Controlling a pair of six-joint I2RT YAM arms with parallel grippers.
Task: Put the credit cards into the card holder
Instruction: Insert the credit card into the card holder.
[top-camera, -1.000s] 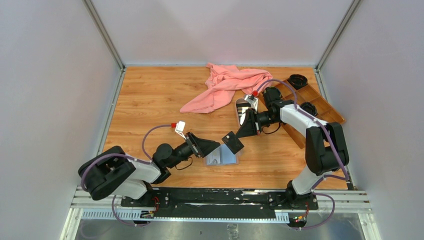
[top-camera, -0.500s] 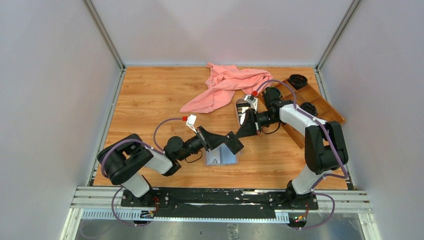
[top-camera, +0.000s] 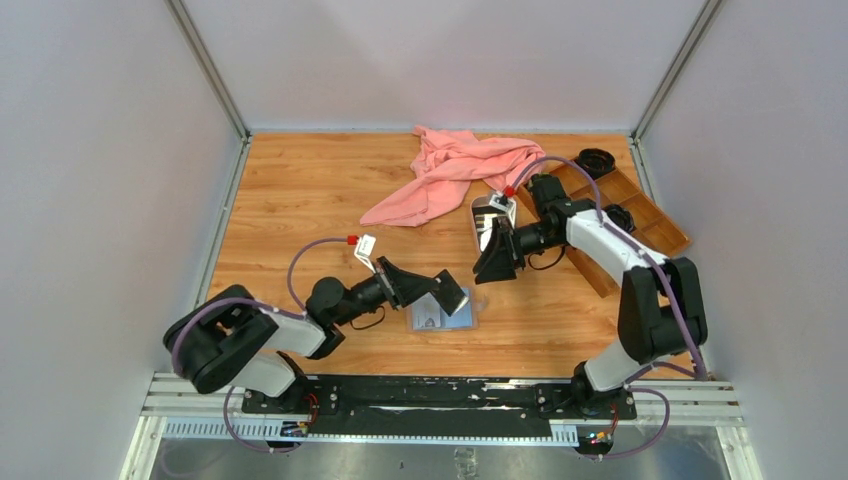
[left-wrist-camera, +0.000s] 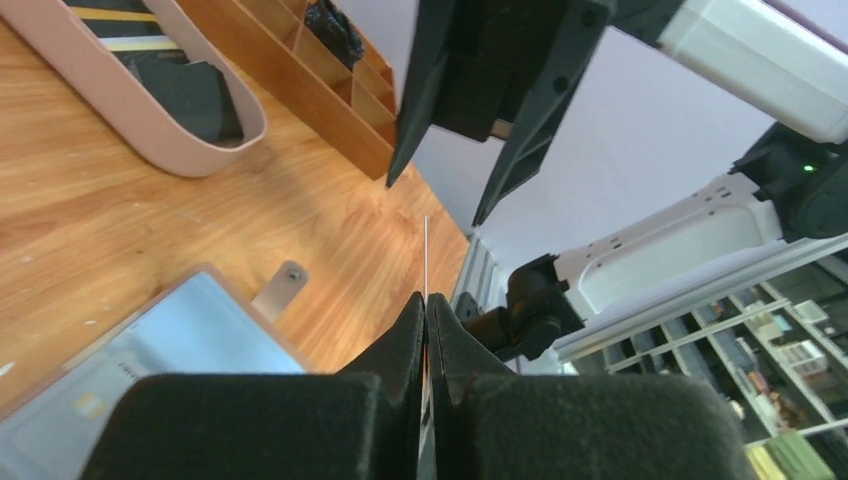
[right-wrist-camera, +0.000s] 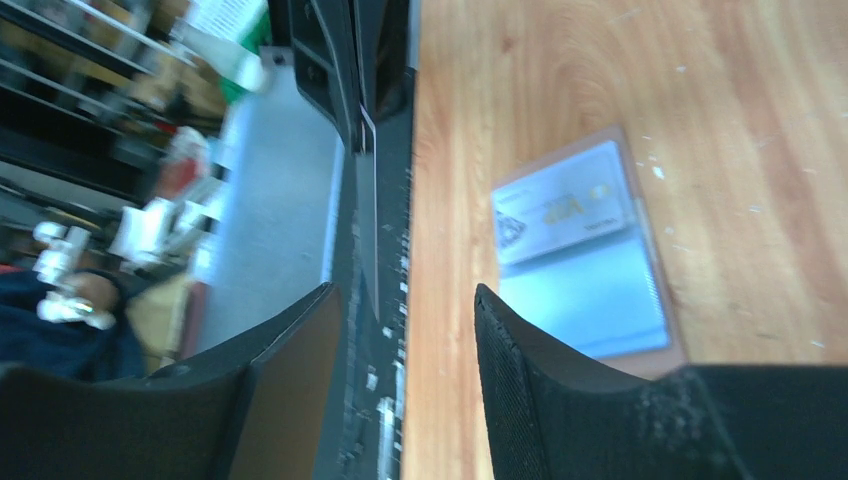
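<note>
My left gripper (top-camera: 436, 286) is shut on a black credit card (top-camera: 453, 293), held above the open card holder (top-camera: 444, 316). In the left wrist view the card shows edge-on as a thin pale line (left-wrist-camera: 425, 258) rising from between the pressed fingertips (left-wrist-camera: 426, 303), with the holder's blue sleeve (left-wrist-camera: 175, 345) and snap tab (left-wrist-camera: 283, 288) below. My right gripper (top-camera: 494, 270) is open and empty, a short way right of the card. From the right wrist view, its gripper (right-wrist-camera: 410, 305) looks at the card's edge (right-wrist-camera: 368, 205) and the holder (right-wrist-camera: 585, 265). More credit cards (left-wrist-camera: 185, 95) lie in the oval tray.
The oval pink-rimmed tray (top-camera: 476, 216) sits just behind my right gripper. A brown compartment tray (top-camera: 655, 212) holding black items stands at the right edge. A pink cloth (top-camera: 452, 168) lies crumpled at the back centre.
The card passed from my right gripper to my left. The left closed on it and drew it back left over the holder; the right opened.
</note>
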